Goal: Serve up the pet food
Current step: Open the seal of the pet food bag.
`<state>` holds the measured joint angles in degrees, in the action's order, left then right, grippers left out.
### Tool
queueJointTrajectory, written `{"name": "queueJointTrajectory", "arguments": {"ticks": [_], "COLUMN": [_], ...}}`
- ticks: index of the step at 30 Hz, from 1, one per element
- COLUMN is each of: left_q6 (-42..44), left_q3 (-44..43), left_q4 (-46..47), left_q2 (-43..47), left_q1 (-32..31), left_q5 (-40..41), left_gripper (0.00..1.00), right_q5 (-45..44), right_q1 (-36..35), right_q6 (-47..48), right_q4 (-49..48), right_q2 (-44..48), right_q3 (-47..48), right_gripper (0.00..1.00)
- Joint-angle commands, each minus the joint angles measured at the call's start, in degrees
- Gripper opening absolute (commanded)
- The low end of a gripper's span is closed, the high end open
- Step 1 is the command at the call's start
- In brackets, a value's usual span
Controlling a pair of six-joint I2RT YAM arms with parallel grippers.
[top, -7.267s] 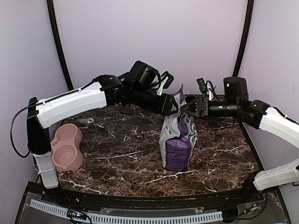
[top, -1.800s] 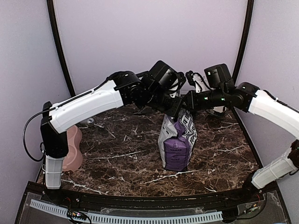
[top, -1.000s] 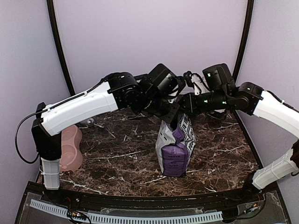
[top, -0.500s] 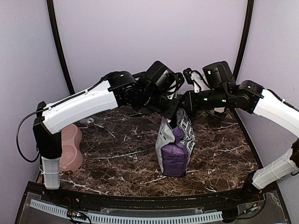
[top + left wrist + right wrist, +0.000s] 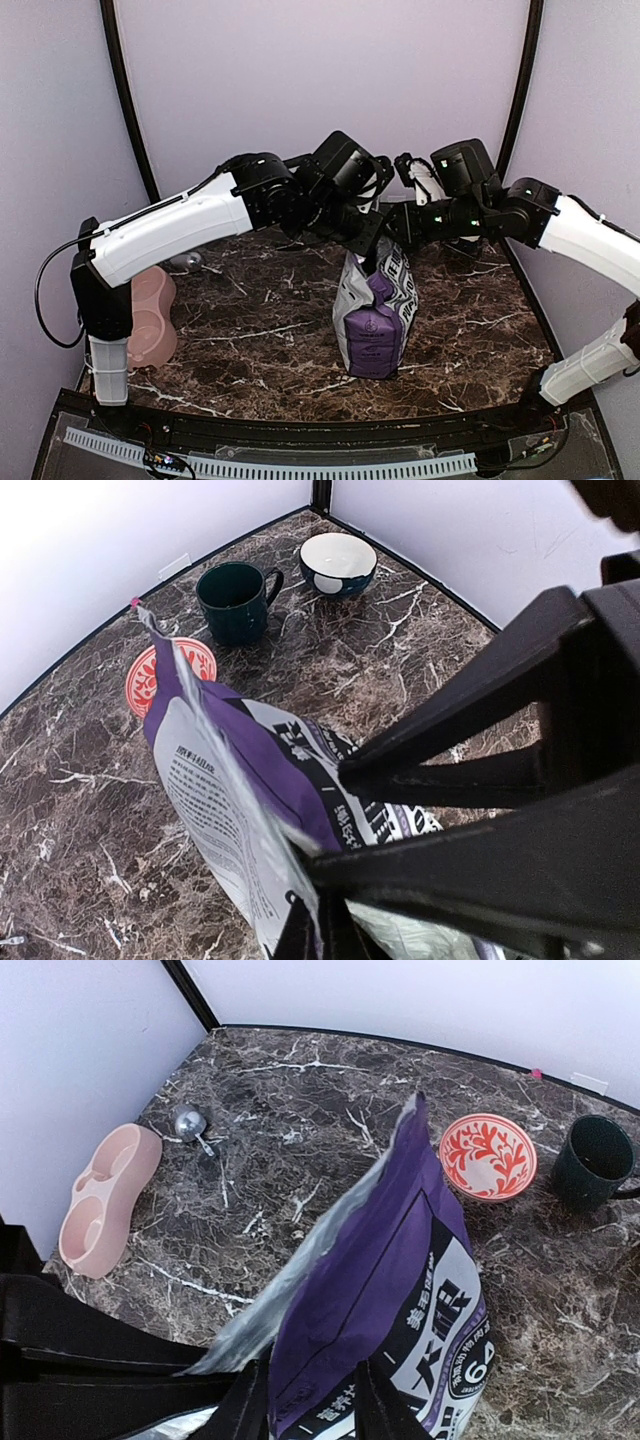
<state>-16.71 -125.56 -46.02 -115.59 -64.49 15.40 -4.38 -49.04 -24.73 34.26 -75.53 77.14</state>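
Observation:
A purple-and-white bag (image 5: 375, 320) stands upright in the middle of the marble table (image 5: 260, 340). The pet food itself is hidden; no kibble shows in any view. My left gripper (image 5: 318, 935) is shut on the bag's (image 5: 230, 780) silvery torn top edge. From the other side my right gripper (image 5: 310, 1410) stands open, its two fingers (image 5: 245, 1400) straddling the purple wall of the bag (image 5: 400, 1280) near the top. Above the bag both grippers meet, the left gripper (image 5: 372, 245) next to the right gripper (image 5: 395, 232).
A pink double bowl (image 5: 150, 315) lies at the table's left edge, with a small metal scoop (image 5: 190, 1120) behind it. At the back right stand a red patterned dish (image 5: 488, 1155), a dark green mug (image 5: 235, 600) and a white-and-blue bowl (image 5: 338, 562).
My left gripper has shut on the bag's top edge. The right gripper has shifted slightly at the bag's top. The bag stands where it was.

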Motion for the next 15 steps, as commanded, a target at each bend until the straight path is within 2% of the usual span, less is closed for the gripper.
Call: {"name": "queueJointTrajectory", "arguments": {"ticks": [1,9,15], "left_q6": [0.1,0.2,0.1], "left_q3": [0.5,0.4,-0.5], "left_q4": [0.3,0.1,-2.4], "left_q2": [0.9,0.9,1.3], "left_q1": [0.5,0.5,0.5], "left_q5": [0.2,0.3,4.5], "left_gripper": [0.00,0.00,0.00], "right_q5": [1.0,1.3,-0.2], "right_q1": [-0.3,0.0,0.0], "right_q6": [-0.1,0.0,0.2], "right_q4": [-1.2,-2.6,0.8], "right_q2": [0.3,0.6,2.3], "right_q3": [-2.3,-3.0,-1.4], "right_gripper": [0.26,0.01,0.00]}}
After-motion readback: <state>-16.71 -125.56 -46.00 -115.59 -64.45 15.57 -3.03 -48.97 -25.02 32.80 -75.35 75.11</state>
